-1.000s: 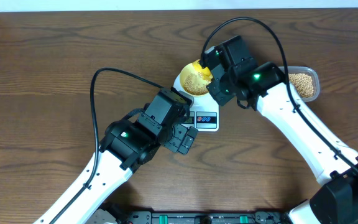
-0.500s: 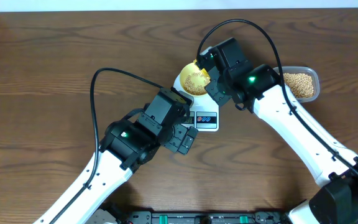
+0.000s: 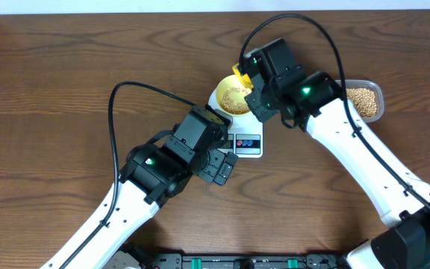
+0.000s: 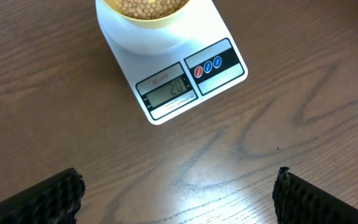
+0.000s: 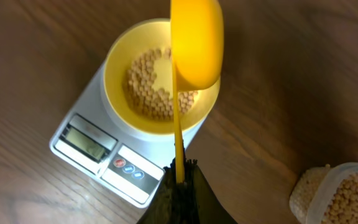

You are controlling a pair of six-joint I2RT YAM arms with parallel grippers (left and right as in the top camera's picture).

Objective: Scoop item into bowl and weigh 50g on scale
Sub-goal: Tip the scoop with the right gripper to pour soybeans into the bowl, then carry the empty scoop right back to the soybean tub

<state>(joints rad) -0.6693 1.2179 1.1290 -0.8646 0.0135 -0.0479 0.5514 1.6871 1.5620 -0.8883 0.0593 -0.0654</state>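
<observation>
Small tan beans [image 5: 154,84] sit in the round pale-yellow bowl [image 5: 114,102] on the flat white digital scale [image 5: 98,158], with a yellow long-handled scoop [image 5: 196,43] over the bowl's rim.
The scoop is best tipped gently, a few beans at a time, watching the display [image 4: 166,92], which is too blurred to read here. The right pincer [image 5: 180,171] is clenched on the scoop's thin handle; the left pincer [image 4: 179,196] hangs fully released and empty over the brown wooden bench [image 4: 55,93] before the scale.

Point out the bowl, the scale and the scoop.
bowl [image 5: 115,79]: right wrist view, bare inner wall, left side.
scale [image 4: 168,92]: left wrist view, its display.
scoop [image 5: 196,43]: right wrist view, its head.
</observation>
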